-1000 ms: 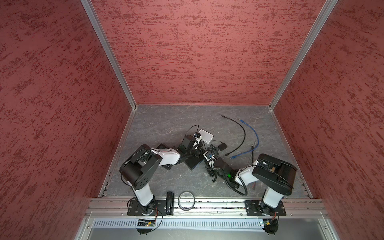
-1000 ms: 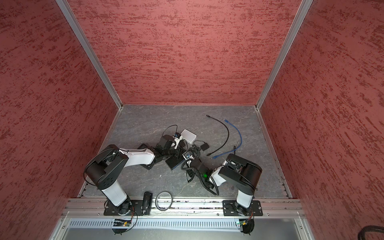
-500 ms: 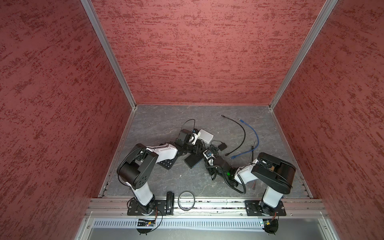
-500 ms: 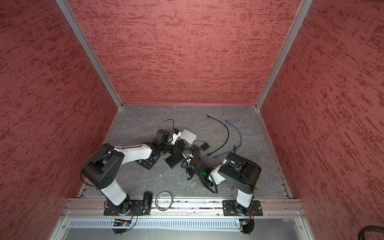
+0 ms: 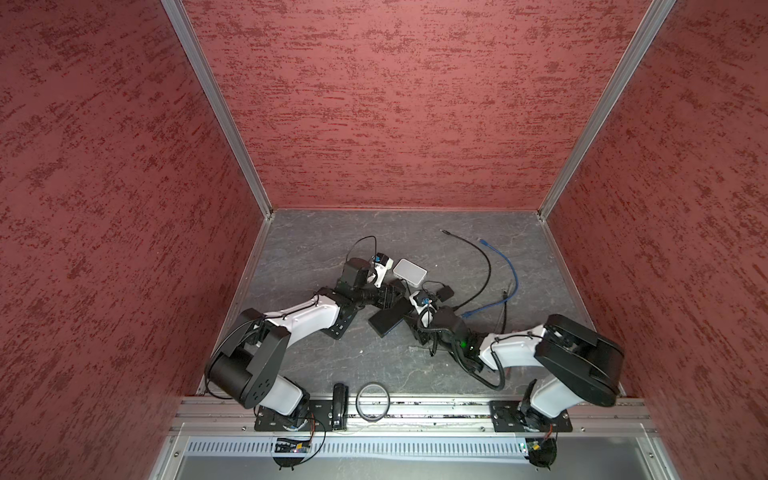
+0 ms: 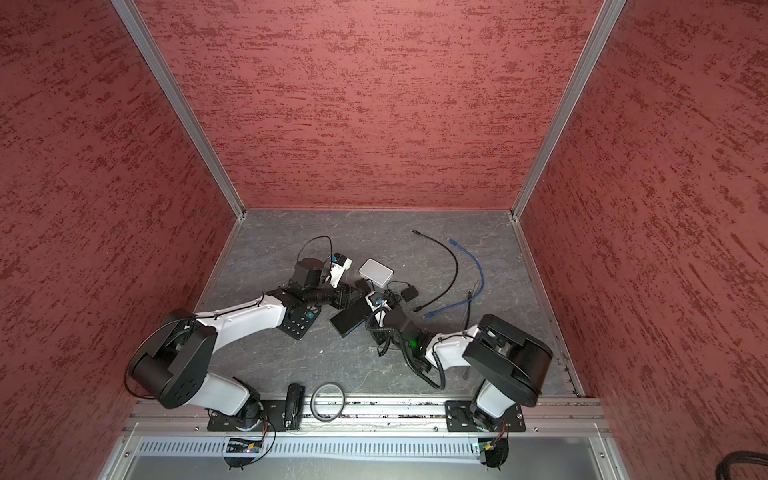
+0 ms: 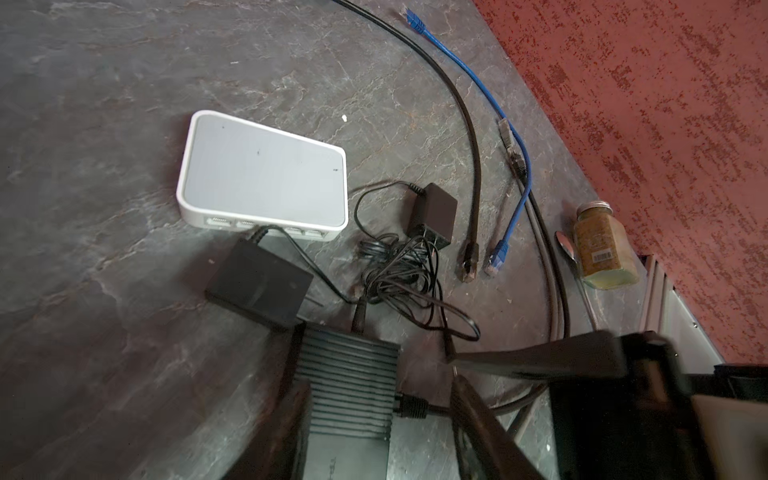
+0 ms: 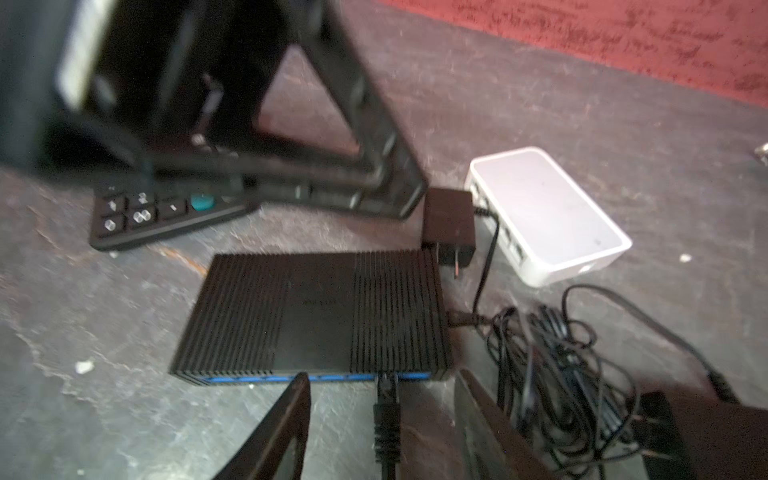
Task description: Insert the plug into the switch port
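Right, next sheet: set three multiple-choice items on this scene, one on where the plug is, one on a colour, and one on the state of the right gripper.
1. Where is the plug?
A. Lying loose, far from any port.
B. In the front face of the black switch.
C. Lifted in the air.

2. What colour is the strip along the black switch's port face?
A. Red.
B. Yellow.
C. Blue.

3. How does the right gripper stand?
A. Open, with a finger on either side of the cable.
B. Shut on the cable.
C. Shut with nothing in it.

Answers: 1 B, as the right wrist view shows the plug seated in the front edge. 2 C, as a blue band runs along that face. 3 A, as there are gaps between both fingers and the cable.
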`<action>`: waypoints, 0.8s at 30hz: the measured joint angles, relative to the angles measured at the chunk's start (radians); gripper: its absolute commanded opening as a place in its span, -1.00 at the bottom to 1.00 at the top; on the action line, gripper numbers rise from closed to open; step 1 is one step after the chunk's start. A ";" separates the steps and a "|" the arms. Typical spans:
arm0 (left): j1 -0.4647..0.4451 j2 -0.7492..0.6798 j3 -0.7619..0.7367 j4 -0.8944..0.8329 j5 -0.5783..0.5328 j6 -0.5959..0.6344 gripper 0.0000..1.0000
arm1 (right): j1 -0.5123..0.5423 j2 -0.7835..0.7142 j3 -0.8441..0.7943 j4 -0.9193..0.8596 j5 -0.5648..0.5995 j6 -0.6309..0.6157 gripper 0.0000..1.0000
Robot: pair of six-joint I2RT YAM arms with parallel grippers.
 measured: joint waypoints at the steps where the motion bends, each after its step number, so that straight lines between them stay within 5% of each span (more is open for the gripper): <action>1: -0.002 -0.011 -0.015 0.000 -0.002 0.002 0.12 | 0.000 -0.031 0.004 -0.022 -0.010 -0.005 0.15; 16: -0.145 -0.168 -0.125 -0.032 -0.153 0.101 0.11 | 0.000 -0.246 0.045 -0.526 -0.253 -0.113 0.06; 24: -0.151 -0.236 -0.187 -0.015 -0.212 0.113 0.11 | 0.000 -0.216 0.163 -0.718 -0.295 -0.325 0.07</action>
